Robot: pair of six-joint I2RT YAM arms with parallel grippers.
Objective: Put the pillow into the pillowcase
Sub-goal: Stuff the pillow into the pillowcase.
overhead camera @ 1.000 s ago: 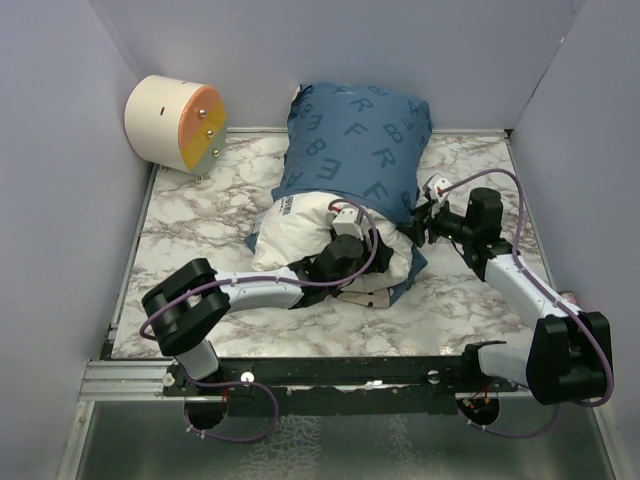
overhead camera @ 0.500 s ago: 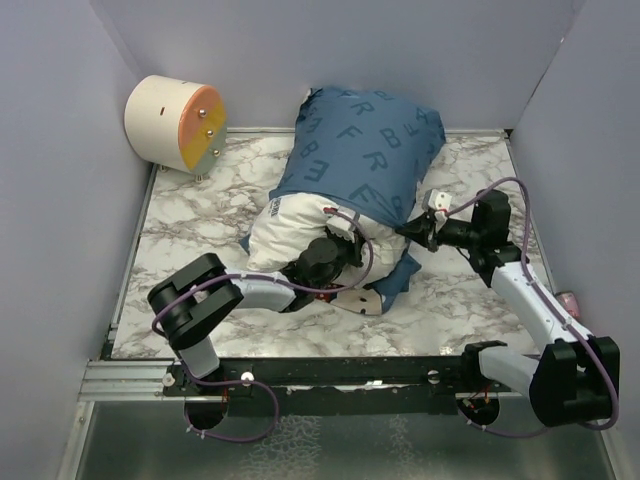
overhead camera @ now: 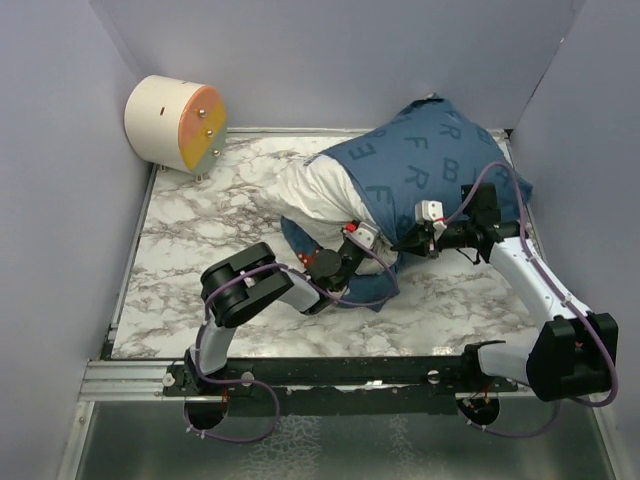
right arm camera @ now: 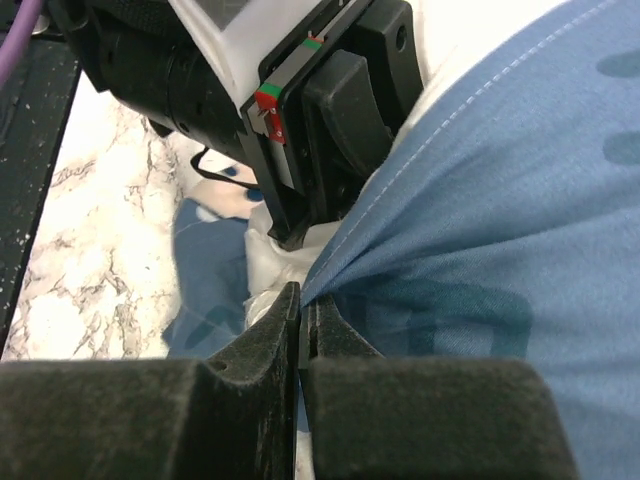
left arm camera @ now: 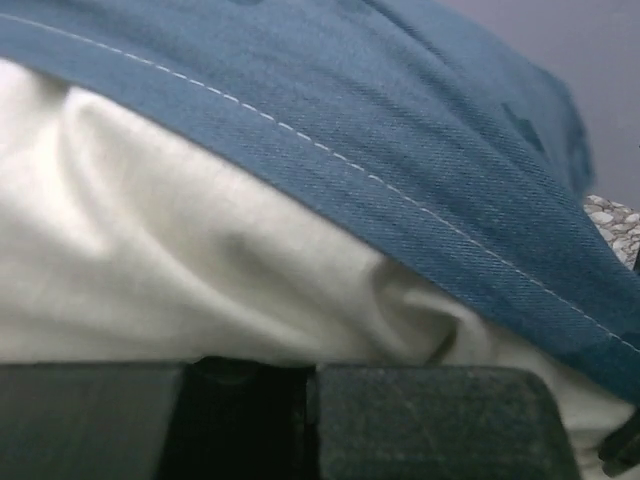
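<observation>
Where top view hides it, right end effector (right arm camera: 300, 330) pinches pillowcase (right arm camera: 500, 250) hem; left end effector (left arm camera: 300, 420) clamped on pillow (left arm camera: 180, 270).

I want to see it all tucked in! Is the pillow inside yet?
Partly. The blue pillowcase already covers the pillow's far half. The right end effector pinches the case's hem. The white pillow end is bare and must go in.

Both grippers (overhead camera: 345, 262) (overhead camera: 400, 243) clamped; L seemingly.
</observation>
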